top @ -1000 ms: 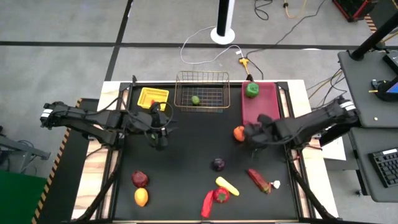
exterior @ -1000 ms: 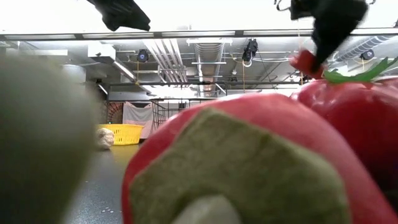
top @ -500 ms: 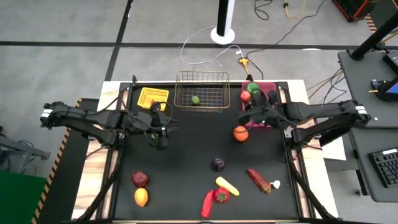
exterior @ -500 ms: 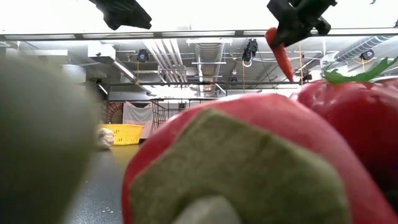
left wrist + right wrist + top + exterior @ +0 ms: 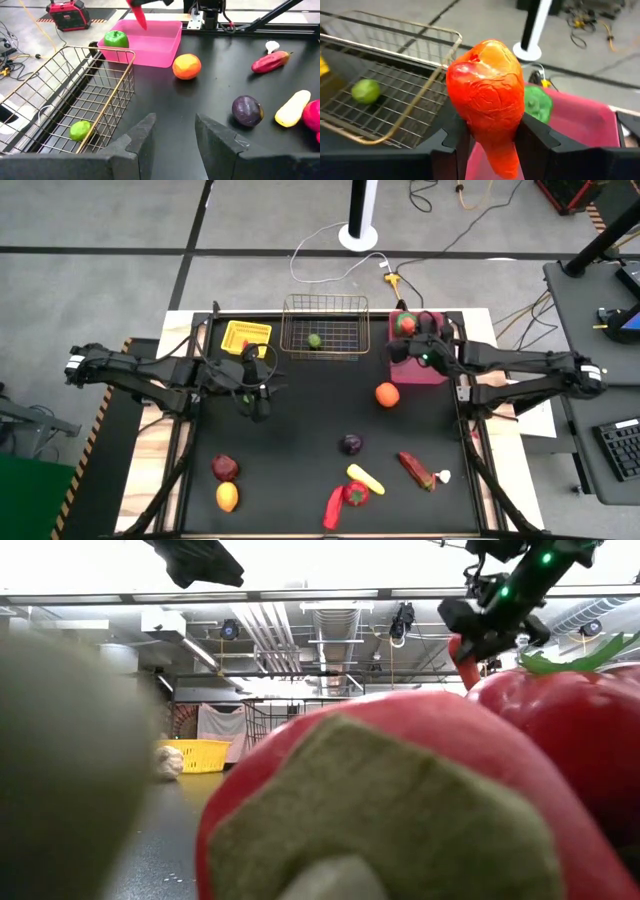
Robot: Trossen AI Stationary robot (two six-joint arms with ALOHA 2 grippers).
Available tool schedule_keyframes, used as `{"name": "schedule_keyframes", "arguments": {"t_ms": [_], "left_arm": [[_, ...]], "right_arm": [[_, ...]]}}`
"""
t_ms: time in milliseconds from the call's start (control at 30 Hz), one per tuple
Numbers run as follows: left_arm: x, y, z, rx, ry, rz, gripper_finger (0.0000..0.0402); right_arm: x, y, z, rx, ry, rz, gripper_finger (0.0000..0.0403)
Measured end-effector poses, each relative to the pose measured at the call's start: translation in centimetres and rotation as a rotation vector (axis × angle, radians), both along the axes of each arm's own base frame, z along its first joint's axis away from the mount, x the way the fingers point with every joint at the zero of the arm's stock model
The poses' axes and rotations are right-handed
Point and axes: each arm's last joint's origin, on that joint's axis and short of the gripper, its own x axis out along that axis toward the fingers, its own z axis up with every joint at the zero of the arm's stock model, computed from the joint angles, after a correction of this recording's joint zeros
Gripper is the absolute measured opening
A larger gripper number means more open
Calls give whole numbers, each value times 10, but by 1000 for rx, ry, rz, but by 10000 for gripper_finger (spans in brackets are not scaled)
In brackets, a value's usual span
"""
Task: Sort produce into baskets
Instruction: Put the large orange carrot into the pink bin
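My right gripper [image 5: 408, 340] is shut on a red chili pepper [image 5: 487, 95] above the far end of the pink bin [image 5: 432, 368]. A green fruit [image 5: 116, 38] lies in that bin. My left gripper [image 5: 257, 408] is open and empty over the table, near the yellow tray [image 5: 246, 337] and the wire basket [image 5: 325, 325], which holds a lime [image 5: 314, 340]. An orange [image 5: 387, 394], a purple fruit [image 5: 351, 444] and other produce lie on the black table. My right gripper pinches the chili pepper between its two fingers, one on each side of the pepper's body [image 5: 465, 125]. The pepper is lifted clear above the pink bin, and its pointed tip [image 5: 144, 24] hangs downward.
Near the front edge lie a yellow vegetable [image 5: 365, 478], a red pepper [image 5: 355, 494], a long red piece [image 5: 333, 507], a dark red root [image 5: 415, 470] with a white piece [image 5: 444, 476], a red fruit [image 5: 225, 468] and a lemon [image 5: 228, 497].
My right gripper has carried the red chili pepper from beside the orange toward the table's far edge, and it now holds the pepper over the pink bin. The orange has stayed on the table.
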Motion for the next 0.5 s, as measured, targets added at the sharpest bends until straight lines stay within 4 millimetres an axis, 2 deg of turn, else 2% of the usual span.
{"name": "schedule_keyframes", "arguments": {"t_ms": [233, 500], "left_arm": [[0, 0, 0, -4, -2, 2, 119], [0, 0, 0, -7, -3, 4, 119]], "right_arm": [[-2, -19, -23, 106, -9, -127, 121], [4, -40, -37, 197, -46, -166, 126]]}}
